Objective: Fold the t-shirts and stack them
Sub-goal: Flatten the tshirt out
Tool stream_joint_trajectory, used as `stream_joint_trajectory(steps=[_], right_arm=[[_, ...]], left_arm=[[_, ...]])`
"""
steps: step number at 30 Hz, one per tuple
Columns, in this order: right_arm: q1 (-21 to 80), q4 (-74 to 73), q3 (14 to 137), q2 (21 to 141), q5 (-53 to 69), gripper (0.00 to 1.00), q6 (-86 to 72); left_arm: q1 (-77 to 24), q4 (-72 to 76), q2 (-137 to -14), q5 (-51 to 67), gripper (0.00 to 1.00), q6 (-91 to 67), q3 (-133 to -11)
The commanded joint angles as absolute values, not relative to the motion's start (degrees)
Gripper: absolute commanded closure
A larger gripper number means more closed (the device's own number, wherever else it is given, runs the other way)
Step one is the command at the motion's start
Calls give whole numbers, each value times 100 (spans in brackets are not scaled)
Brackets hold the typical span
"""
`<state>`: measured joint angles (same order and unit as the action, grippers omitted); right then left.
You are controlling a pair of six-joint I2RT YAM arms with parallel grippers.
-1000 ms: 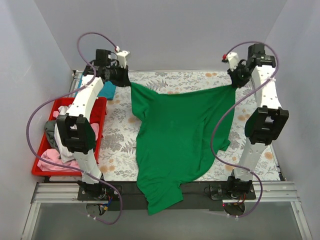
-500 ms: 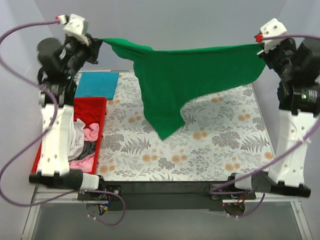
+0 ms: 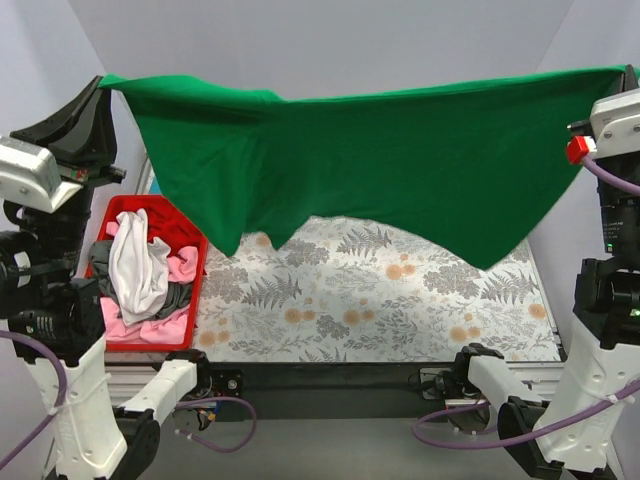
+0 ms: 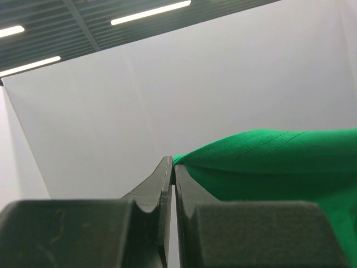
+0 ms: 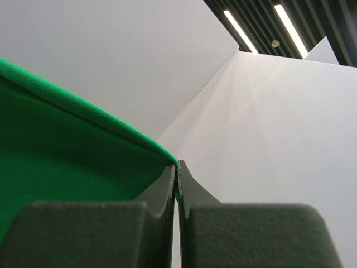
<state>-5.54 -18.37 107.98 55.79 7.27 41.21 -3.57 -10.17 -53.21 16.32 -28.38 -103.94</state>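
A bright green t-shirt (image 3: 380,160) hangs stretched wide in the air, high above the table, its lower edge dangling free. My left gripper (image 3: 103,82) is shut on its top left corner, and the wrist view shows green cloth (image 4: 279,167) pinched at the tips of that gripper (image 4: 173,164). My right gripper (image 3: 625,72) is shut on the top right corner, with the green edge (image 5: 72,145) caught between its tips (image 5: 177,166). Pink, white and dark grey t-shirts (image 3: 140,275) lie heaped in the red tray (image 3: 190,235) at the left.
The grey floral table cloth (image 3: 380,300) covers the table below the hanging shirt. Both arms stand tall at the left and right sides of the top view. White walls close in the back and both sides.
Both arms have lifted the green t-shirt off the table and pulled it up and toward the camera, spreading it wider. It now hangs high and hides the table's back.
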Motion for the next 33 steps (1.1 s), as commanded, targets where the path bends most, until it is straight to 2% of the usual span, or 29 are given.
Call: stream_joint_trajectory(steps=[1,5,12,16,20,21,22,25,27,29,32,33], right_arm=[[-589,-1424,11091,6019,448,99,4210],[-589,-1362,11022,6266,676,99,4254],[-589,-1116,10301,6828,1150,99,4386],[-589,-766,10326,7634,1178,99,4325],[-589,-519,11396,8725,854,99,4114],[-589,-492,12104,8971,766,99,4018],[-589,-492,12581,9504,678,99,3999],[-598,-282,13814,10299,440,99,4060],[-598,138,13782,10415,352,99,4130],[-589,850,13090,10284,378,99,4227],[-589,1204,12265,10169,597,99,4245],[-589,1248,12087,10169,632,99,4228]], left_arm=[[-316,-1169,-5879,924,100,-2540,-10765],[-316,-1108,-6231,905,100,-2347,-10680],[-316,-941,-7074,1748,100,-2425,-10213],[-316,-494,-8301,1881,100,-2689,-10493],[-316,-124,-9788,1619,100,-2821,-11853],[-316,-62,-10104,1504,100,-2813,-12257],[-316,-35,-10473,1381,100,-2813,-13322],[-290,400,-11538,1143,100,-2707,-14779],[-290,964,-11462,1186,100,-2585,-14443],[-290,1747,-11234,1221,100,-2382,-13533],[-281,2038,-11013,1204,100,-2180,-12869],[-264,2170,-10969,1178,100,-2162,-12267]])
